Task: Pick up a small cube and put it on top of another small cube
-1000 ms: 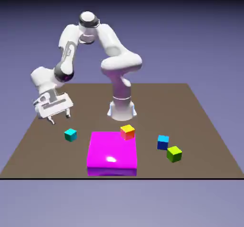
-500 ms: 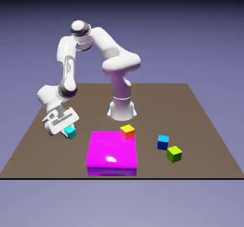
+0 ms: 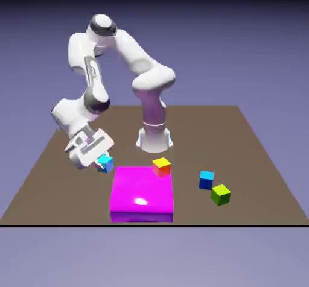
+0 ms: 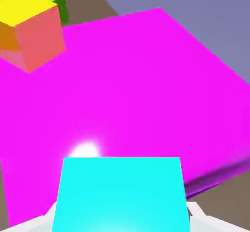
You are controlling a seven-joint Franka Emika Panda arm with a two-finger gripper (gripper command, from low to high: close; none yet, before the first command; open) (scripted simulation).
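Claw (image 3: 102, 164) clamped on the small cube (image 3: 105, 163), jaws pressed to 2 opposite faces; cube is off the worktop (image 3: 48, 183), hanging just past the 9 o'clock edge of the magenta slab (image 3: 142, 189) in the exterior view. Target, another small cube (image 3: 206, 179) with light blue top and dark navy sides, sits on the worktop at roughly 3 o'clock from the claw, well apart, on the far side of the slab. That is the relation the coming move turns on: my reading is the carry must cross over the slab toward 3 o'clock, then come down square on the blue top. Yellow-and-orange cube (image 3: 161, 166) rests on the slab's far corner, near the straight line of travel; judged a possible snag if the carry runs low. Yellow-green cube (image 3: 221, 194) lies just beside the target, at its 4 o'clock, leaving little room for a sloppy descent. Hand view shows what the exterior view cannot: the teal face (image 4: 119, 194) fills the lower frame, seated squarely between the grey finger tips (image 4: 197, 214), with the slab spread ahead. It does not show the blue target at all; only the exterior view places it.
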